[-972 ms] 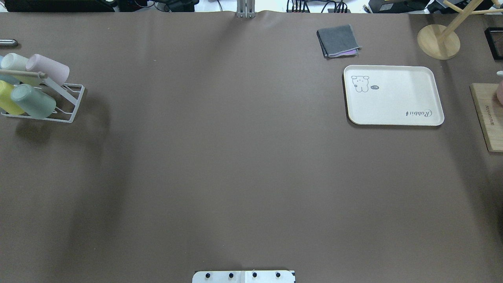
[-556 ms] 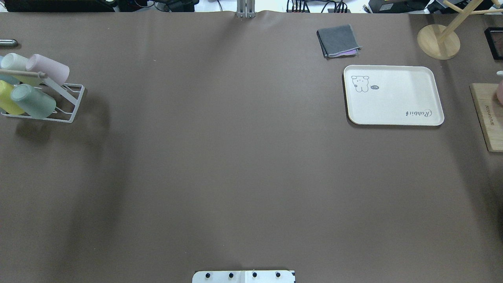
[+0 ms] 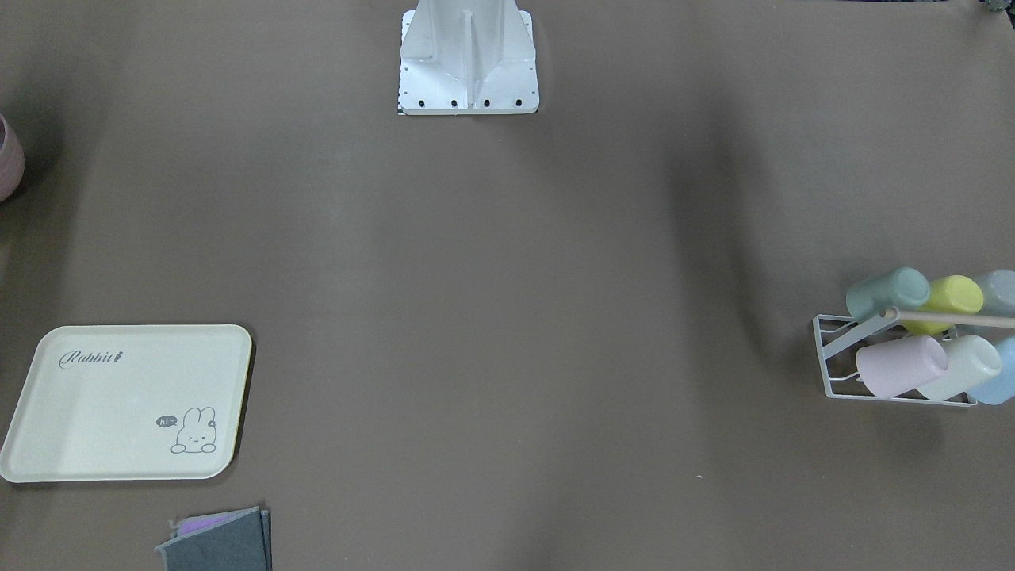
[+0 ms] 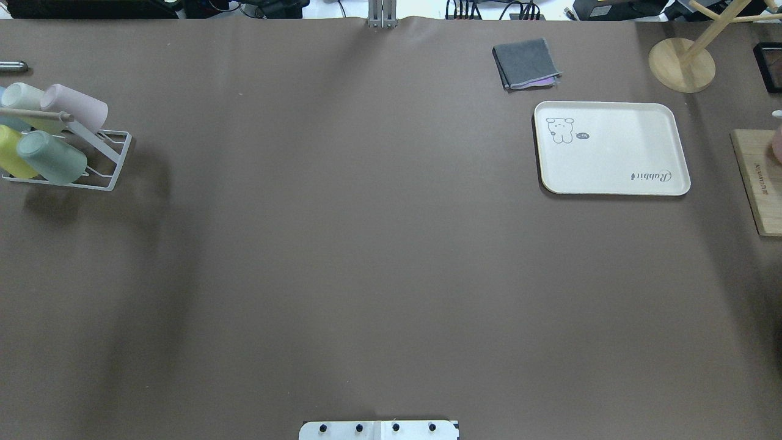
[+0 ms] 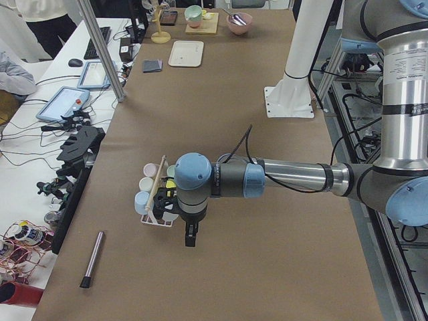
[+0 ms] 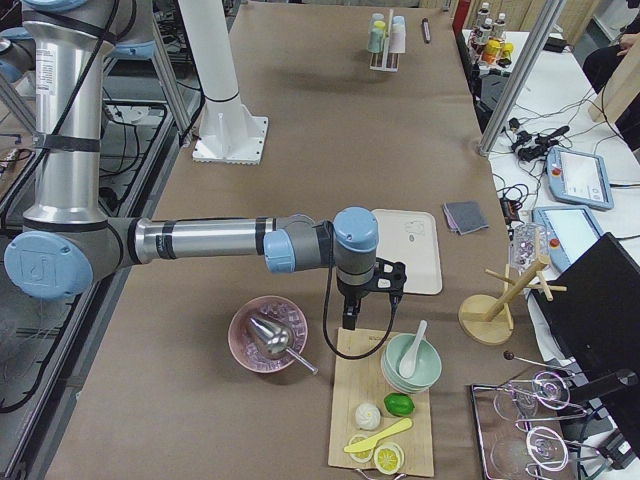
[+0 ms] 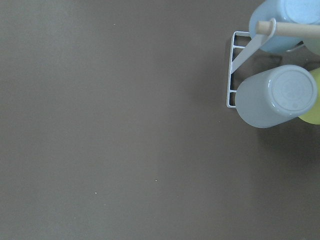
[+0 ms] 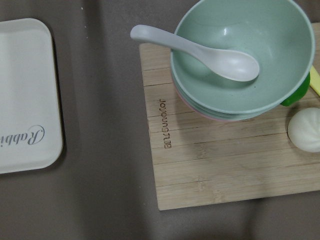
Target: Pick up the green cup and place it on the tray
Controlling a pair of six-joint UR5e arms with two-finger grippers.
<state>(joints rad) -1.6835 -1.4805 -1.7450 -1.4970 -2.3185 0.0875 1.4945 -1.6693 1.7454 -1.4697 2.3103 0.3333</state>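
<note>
Unmoved: green cup (image 4: pixel 52 157), "Rabbit" tray (image 4: pixel 611 160)

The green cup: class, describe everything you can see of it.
The green cup is a small, handleless, matte sage-green tumbler, seemingly plastic. It rests tilted, base up and mouth down, on the white wire rack at the robot's far left, close beside the yellow-green cup. Its inside is hidden.

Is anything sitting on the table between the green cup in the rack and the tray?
Nothing visible stands on the table between the green cup and the tray. The cup lies tilted in the white rack, beside the yellow cup and a wooden rod, which may crowd the grasp.
</note>
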